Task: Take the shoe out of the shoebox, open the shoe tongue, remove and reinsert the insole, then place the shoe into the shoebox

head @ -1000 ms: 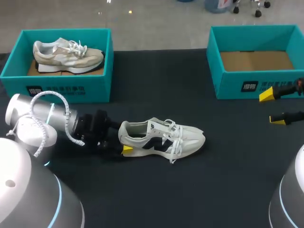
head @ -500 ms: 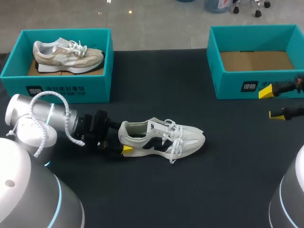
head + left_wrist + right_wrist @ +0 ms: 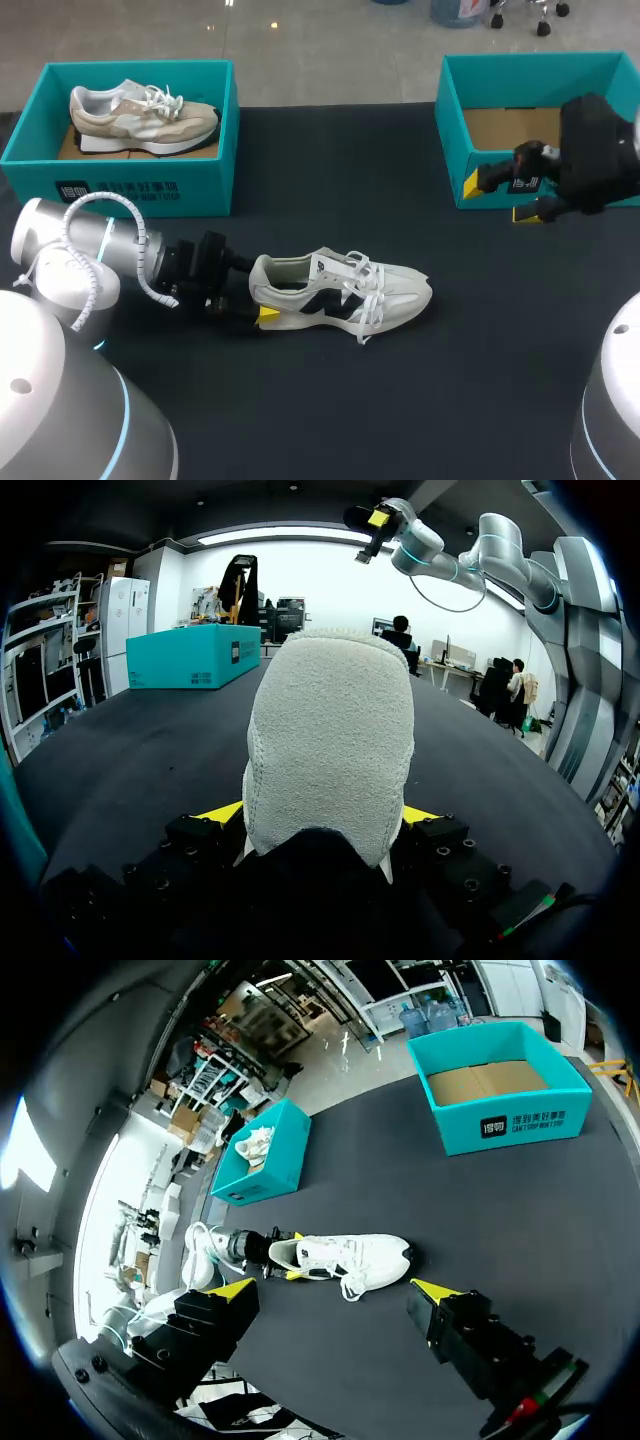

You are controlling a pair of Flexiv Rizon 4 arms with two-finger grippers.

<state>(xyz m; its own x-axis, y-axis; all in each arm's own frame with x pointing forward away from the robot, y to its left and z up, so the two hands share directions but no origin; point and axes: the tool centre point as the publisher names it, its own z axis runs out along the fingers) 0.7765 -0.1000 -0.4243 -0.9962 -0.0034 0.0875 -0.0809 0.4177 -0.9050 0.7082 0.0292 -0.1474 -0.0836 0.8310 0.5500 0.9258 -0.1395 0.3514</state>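
**Current state.** The white sneaker [image 3: 345, 290] lies on its sole on the bench [image 3: 330, 400], outside both boxes, with its toe towards the empty shoebox [image 3: 450, 130]. The left claw [image 3: 320, 815] is clamped on the heel, one yellow tip on each side of it. The right claw [image 3: 497, 199] hangs well above the bench near the empty shoebox, spread wide and holding nothing. A second shoebox [image 3: 130, 190] at the far left contains a beige sneaker [image 3: 140, 115].

**Step in hand (judged).** Removal from the box appears complete. The next step is opening the tongue [image 3: 328, 263].

**Procedure.**
1. Keep the left claw's heel grip firm. It anchors the shoe against any pull.
2. Bring the right claw down over the throat of the shoe, aligned with its length.
3. Narrow the jaws before entry. At their present spread they would straddle the whole upper.
4. Take only the tongue's upper edge, then draw it up and towards the toe.

**Caution.** The laces [image 3: 368, 300] hang loose over the near side of the shoe. Catching them instead of the tongue would tighten the throat. An off-centre pull could twist the shoe about its held heel.
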